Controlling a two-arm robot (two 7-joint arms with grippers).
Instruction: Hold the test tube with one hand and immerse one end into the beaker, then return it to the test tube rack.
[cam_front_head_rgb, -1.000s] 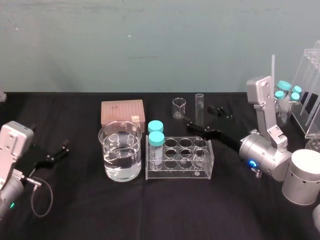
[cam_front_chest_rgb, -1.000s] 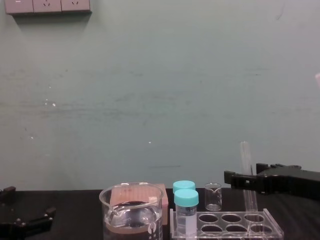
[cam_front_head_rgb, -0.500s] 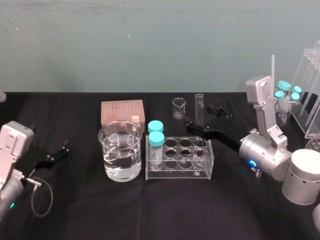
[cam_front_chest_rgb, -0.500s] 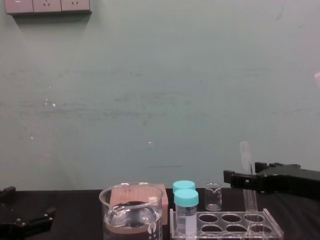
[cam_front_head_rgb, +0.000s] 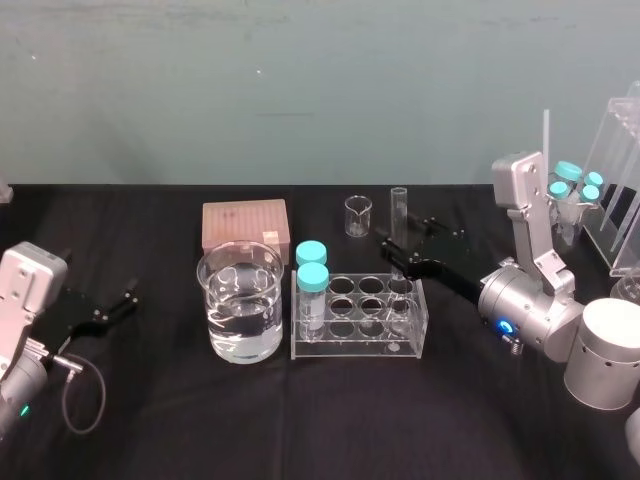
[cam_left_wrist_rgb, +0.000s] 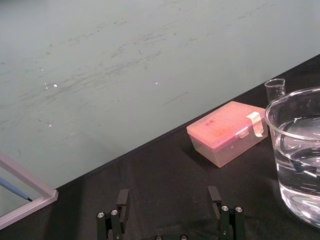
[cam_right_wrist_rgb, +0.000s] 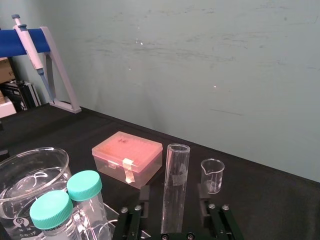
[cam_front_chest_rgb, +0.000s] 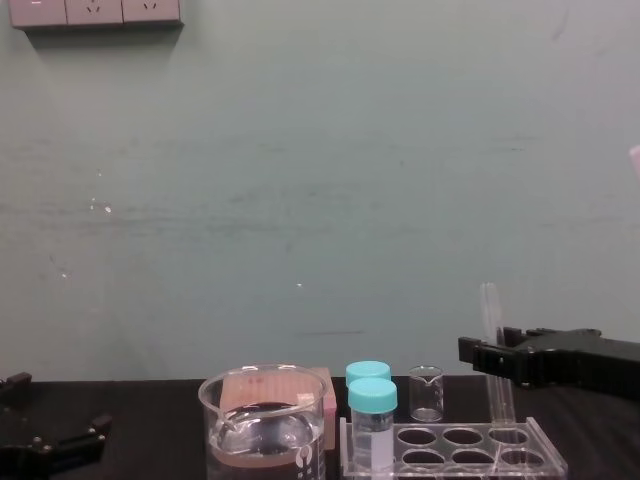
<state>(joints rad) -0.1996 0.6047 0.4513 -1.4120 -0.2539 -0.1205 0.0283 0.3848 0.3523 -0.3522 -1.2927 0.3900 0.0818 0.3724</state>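
Head view: one test tube (cam_front_head_rgb: 399, 222) stands upright, long axis vertical and open mouth up, in the far right-hand hole of the test tube rack (cam_front_head_rgb: 358, 347). There is one rack, on the black table (cam_front_head_rgb: 300, 430), with two rows of holes. Two teal-capped vials (cam_front_head_rgb: 313, 280) fill its left end. One beaker (cam_front_head_rgb: 240, 310), holding clear liquid, stands just left of the rack. One tiny beaker (cam_front_head_rgb: 357, 215) and one pink tip box (cam_front_head_rgb: 245, 225) sit behind. The right gripper (cam_front_head_rgb: 402, 252) reaches in from the right, roughly level, at the tube's mid-height. The left gripper (cam_front_head_rgb: 118, 308) rests at the table's left edge, well apart from the glassware.

Left wrist view: the left gripper's fingers (cam_left_wrist_rgb: 122, 200) are spread wide with nothing between them. The beaker, the tip box and the tiny beaker lie ahead.

Right wrist view: the tube (cam_right_wrist_rgb: 175, 187) rises vertically between the right gripper's fingers (cam_right_wrist_rgb: 145, 194). A narrow gap shows on each side, so the jaws are parted and not clamping it.

Chest view: the tube (cam_front_chest_rgb: 493, 340) stands vertical, its lower end in the rack (cam_front_chest_rgb: 455, 455). The right gripper (cam_front_chest_rgb: 478, 353) is horizontal, with its tip at the tube.
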